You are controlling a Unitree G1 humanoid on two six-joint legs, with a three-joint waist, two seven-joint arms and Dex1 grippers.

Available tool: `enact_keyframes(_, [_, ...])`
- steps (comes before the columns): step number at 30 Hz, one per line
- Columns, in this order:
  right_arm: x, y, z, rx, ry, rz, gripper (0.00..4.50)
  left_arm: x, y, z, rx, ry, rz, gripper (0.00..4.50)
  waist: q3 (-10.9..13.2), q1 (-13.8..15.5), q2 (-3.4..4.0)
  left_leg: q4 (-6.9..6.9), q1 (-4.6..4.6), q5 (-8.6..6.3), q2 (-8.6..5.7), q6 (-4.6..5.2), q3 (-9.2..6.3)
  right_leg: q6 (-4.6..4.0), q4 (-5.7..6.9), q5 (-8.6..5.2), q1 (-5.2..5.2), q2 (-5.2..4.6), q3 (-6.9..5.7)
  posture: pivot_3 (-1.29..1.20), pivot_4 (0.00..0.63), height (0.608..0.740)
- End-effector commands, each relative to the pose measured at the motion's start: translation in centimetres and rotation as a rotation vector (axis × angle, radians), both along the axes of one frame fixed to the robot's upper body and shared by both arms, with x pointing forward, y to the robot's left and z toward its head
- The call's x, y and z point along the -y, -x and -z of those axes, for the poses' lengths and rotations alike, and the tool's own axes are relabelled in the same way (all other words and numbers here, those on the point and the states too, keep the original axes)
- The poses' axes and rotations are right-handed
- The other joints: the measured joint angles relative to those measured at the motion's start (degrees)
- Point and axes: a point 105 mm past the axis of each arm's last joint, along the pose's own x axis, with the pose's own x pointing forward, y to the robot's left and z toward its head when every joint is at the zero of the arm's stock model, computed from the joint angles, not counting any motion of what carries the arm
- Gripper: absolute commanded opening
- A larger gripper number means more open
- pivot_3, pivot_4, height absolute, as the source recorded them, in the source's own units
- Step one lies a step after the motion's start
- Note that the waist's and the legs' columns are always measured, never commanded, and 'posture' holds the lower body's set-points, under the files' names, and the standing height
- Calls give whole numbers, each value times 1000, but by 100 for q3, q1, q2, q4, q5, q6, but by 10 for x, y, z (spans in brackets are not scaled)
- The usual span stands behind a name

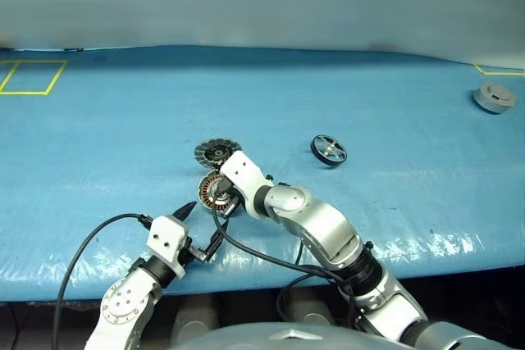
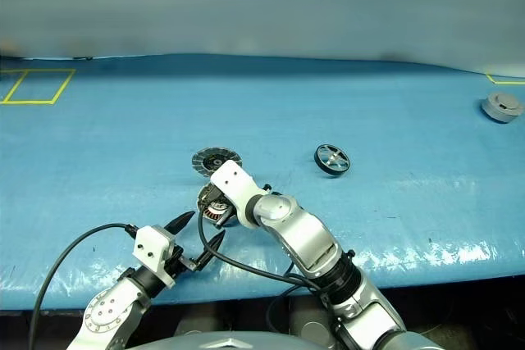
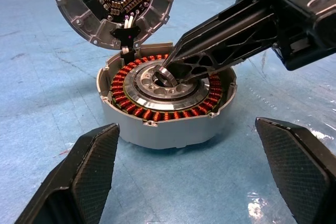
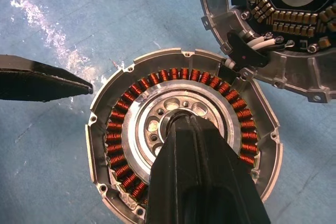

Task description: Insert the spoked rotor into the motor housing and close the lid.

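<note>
Left gripper (image 1: 198, 225) nearest, jaws spread wide, nothing between them, hovering just short of motor housing (image 3: 168, 103). Right gripper (image 3: 169, 70) clenched, tips at housing's silver centre, seemingly on small ring there; whether gripped, cannot tell. Lid (image 4: 273, 30) lies open behind, inner face up, joined by wires. Spoked rotor (image 1: 329, 150) farther off to right, untouched on blue mat (image 1: 123, 137). Judgement: clear the centre first; lift straight up, avoid scraping copper windings.

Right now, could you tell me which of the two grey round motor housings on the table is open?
The motor housing beside the right end effector is open, copper windings exposed, lid swung back. The other grey puck, far right, is closed.
</note>
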Motion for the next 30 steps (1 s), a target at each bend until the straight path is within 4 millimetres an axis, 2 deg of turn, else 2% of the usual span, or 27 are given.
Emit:
enact_keyframes(1, [1, -4, -26, 96, -35, 2, 41, 3, 1, -3, 18, 10, 0, 4500, 0, 1, 0, 0, 0, 0, 0, 0, 0, 0, 0, 0, 0, 0, 0, 0, 150, 740])
enact_keyframes(5, [3, -4, -29, 100, -39, 3, 41, 3, 1, -2, 15, 13, -2, 4500, 0, -3, 0, 0, 1, 0, 1, 0, 0, 0, 0, 0, 0, 0, 0, 0, 150, 740])
enact_keyframes(22, [-9, 1, -5, 12, -40, -28, 41, 2, 1, -1, 11, 15, -6, 4500, 0, -4, 0, 0, 1, 0, 1, 0, 0, 0, 0, 0, 0, 1, 0, 0, 150, 740])
enact_keyframes(30, [-14, 3, -5, -6, -74, -36, 41, 0, 0, 0, 11, 12, -17, 4500, 0, -23, 0, 0, 5, 0, 2, 0, 1, -2, 1, 1, 1, 2, 0, 0, 150, 740])
